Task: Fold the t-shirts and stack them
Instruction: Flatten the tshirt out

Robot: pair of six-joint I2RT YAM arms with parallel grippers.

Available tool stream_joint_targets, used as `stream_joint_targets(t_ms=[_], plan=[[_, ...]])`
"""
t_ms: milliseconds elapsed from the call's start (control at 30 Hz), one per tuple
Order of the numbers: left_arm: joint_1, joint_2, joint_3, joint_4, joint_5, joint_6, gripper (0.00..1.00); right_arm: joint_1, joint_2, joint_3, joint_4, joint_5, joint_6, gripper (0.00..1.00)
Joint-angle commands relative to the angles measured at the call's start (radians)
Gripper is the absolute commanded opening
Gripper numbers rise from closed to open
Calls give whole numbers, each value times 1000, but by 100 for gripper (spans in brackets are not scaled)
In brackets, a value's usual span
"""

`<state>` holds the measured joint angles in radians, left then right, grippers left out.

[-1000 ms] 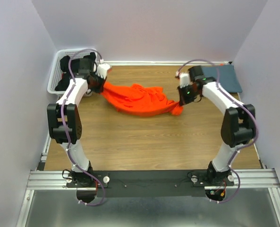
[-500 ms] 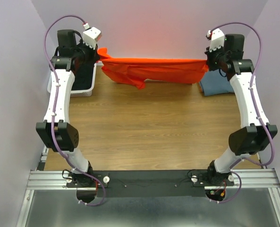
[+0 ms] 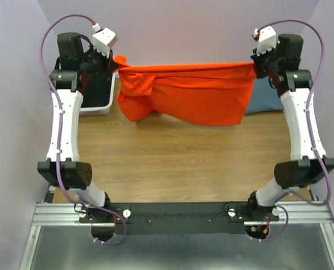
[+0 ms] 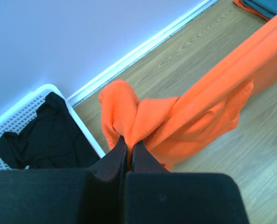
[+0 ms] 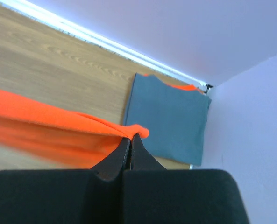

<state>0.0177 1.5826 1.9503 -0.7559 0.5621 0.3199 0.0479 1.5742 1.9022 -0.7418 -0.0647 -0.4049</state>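
Note:
The orange t-shirt (image 3: 195, 93) hangs in the air, stretched between both raised arms over the back of the table. My left gripper (image 3: 117, 63) is shut on its left end (image 4: 129, 119). My right gripper (image 3: 253, 64) is shut on its right end (image 5: 137, 131). The cloth droops in a bunched fold at the left and hangs flatter to the right. The slate blue-grey t-shirt (image 5: 171, 119) lies folded flat at the back right corner, also in the top view (image 3: 265, 98), with an orange edge showing under its far side.
A white basket (image 3: 96, 107) holding dark cloth (image 4: 45, 140) stands at the back left corner, close behind the left arm. The back wall and both side walls close the table in. The wooden tabletop (image 3: 178, 163) lies below the hanging shirt.
Both arms rose from low over the table to high at the back, lifting the orange shirt off the wood and pulling it taut; it now hangs lower and more unfurled.

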Motion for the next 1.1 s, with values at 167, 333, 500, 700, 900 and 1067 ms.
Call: stream_joint_targets(t_ms=[167,333,500,700,900,1067], plan=[[22,390,470,-49,4,-94,0,-16,369,413,24,144,-14,0],[18,407,559,78,18,-113,0,-17,487,688,28,187,-6,0],[19,199,437,210,-1,-79,0,-17,394,661,74,186,-12,1],[18,31,92,185,2,7,0,-16,155,246,110,82,-57,0],[19,20,-344,-21,71,181,0,-16,58,-171,79,-20,-149,0],[33,-38,-619,-236,113,401,3,-14,30,-316,-262,-185,-274,2]])
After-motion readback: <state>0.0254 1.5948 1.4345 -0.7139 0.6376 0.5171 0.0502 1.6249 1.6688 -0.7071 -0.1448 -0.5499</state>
